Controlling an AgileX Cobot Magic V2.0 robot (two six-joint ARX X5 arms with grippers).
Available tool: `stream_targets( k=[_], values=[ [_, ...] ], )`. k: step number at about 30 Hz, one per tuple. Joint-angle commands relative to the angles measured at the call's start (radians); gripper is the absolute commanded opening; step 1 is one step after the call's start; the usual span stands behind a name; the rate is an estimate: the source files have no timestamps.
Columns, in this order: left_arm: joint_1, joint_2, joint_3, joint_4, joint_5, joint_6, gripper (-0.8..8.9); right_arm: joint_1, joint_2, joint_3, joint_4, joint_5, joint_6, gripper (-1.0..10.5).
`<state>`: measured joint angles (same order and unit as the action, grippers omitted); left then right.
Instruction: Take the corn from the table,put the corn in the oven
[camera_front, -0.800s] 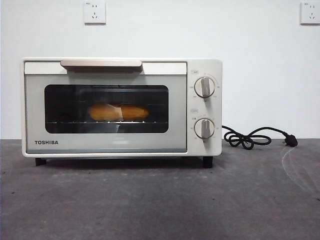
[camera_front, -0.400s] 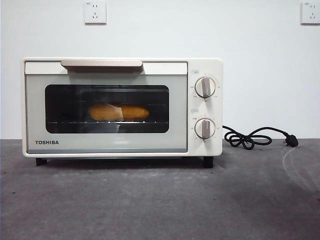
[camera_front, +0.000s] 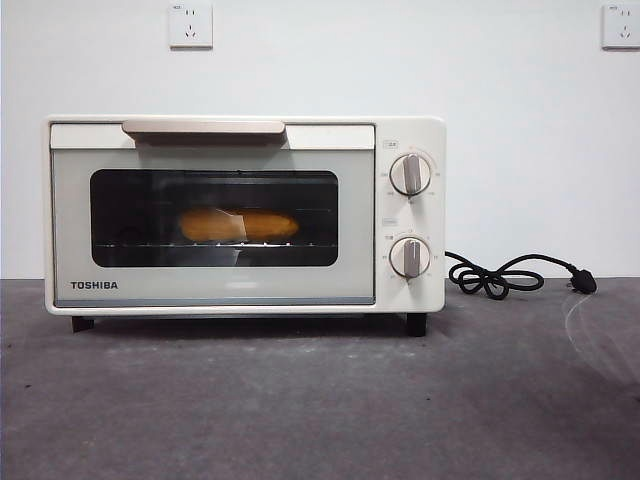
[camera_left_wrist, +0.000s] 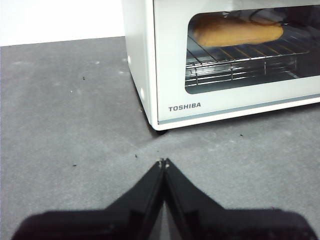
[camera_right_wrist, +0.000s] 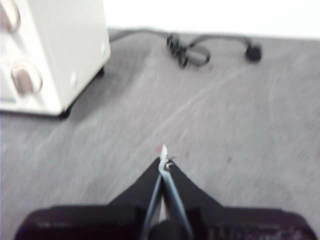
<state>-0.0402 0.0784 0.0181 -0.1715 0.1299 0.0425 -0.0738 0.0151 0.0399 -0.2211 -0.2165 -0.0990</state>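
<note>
Front view shows the corn (camera_front: 238, 224) lying on the rack inside the shut oven (camera_front: 245, 214). Left gripper (camera_left_wrist: 163, 162) and right gripper (camera_right_wrist: 163, 152) hang pinched together, empty, well short of it above the table (camera_front: 320, 400). Best: retreat without bumping the door.

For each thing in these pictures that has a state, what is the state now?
oven: door closed, standing on the table.
corn: lying inside the oven on the wire rack, behind the glass.
power cord: unplugged, lying coiled on the table beside the oven.
left tool: shut, empty, above the table.
right tool: shut, empty, above the table.
</note>
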Motion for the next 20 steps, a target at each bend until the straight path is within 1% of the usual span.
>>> stream_targets(
  k=[1, 20],
  values=[
    [0.002, 0.001, -0.006, 0.007, 0.001, 0.011, -0.04, 0.013, -0.007, -0.012, 0.011, 0.015, 0.017, 0.0],
    [0.002, 0.011, -0.005, 0.008, 0.001, 0.011, -0.04, 0.014, -0.005, -0.011, 0.012, 0.016, 0.020, 0.0]
  ],
)
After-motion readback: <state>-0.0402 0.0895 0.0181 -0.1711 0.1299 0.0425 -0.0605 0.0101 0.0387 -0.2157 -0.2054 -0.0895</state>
